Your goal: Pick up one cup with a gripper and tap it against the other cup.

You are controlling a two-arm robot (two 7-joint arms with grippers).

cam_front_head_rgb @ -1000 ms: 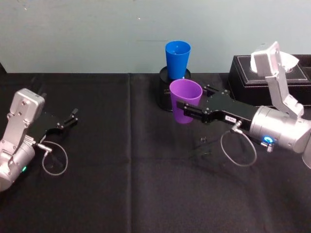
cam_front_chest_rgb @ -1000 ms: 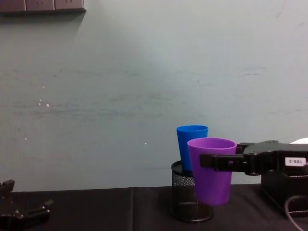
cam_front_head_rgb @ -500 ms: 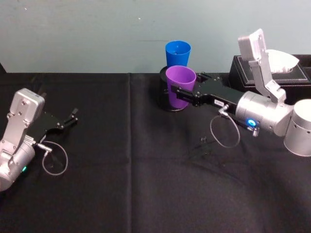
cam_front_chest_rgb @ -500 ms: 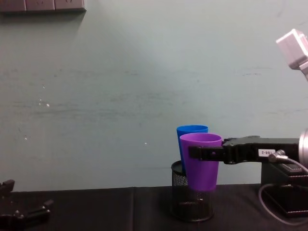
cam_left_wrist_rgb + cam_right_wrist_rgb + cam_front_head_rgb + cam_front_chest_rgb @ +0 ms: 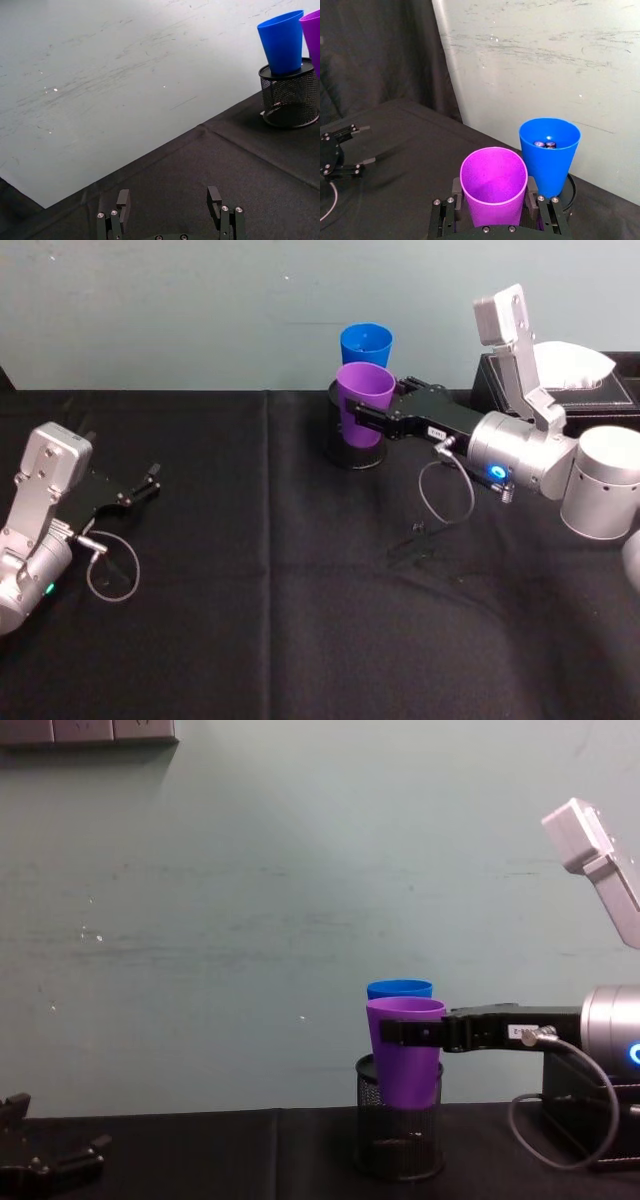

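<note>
Beside the blue cup (image 5: 366, 344), the right gripper (image 5: 366, 412), clamped on the purple cup (image 5: 365, 386), has moved closer.

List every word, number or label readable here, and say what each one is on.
White label on the right gripper: printed characters, too small to read.
Purple cup, held in the right gripper's fingers: plain, no text.
Blue cup: plain, no text.
Left gripper, idle at left: no text visible.
</note>
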